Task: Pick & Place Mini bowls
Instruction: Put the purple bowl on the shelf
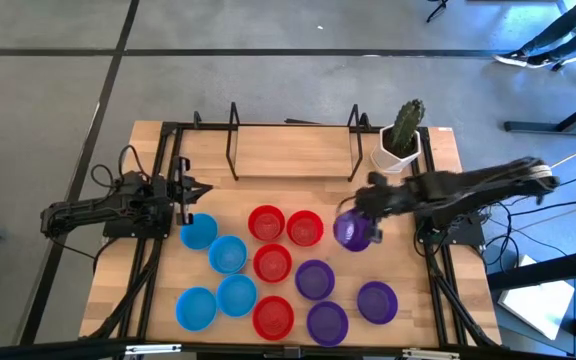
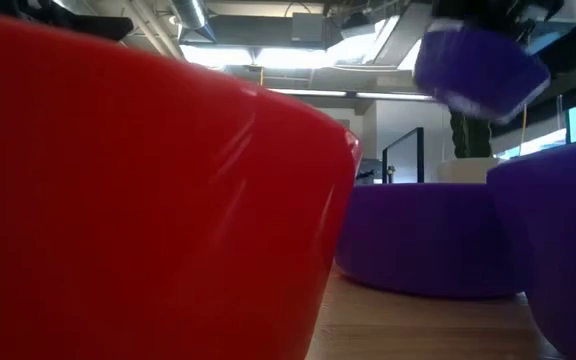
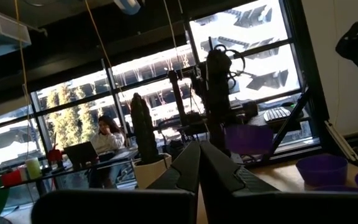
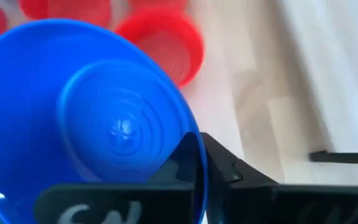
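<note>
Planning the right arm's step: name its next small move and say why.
Probably carry the purple bowl toward the other purple bowls and lower it: the right gripper is shut on its rim, it hangs tilted off the table, and the bowls lie grouped by colour.

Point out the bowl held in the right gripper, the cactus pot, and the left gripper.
Purple bowl (image 1: 351, 232), high view: its inner hollow, lifted off the table.
Cactus pot (image 1: 398, 156), high view: its white rim.
Left gripper (image 1: 197, 190), high view: between the shut fingertips.
</note>
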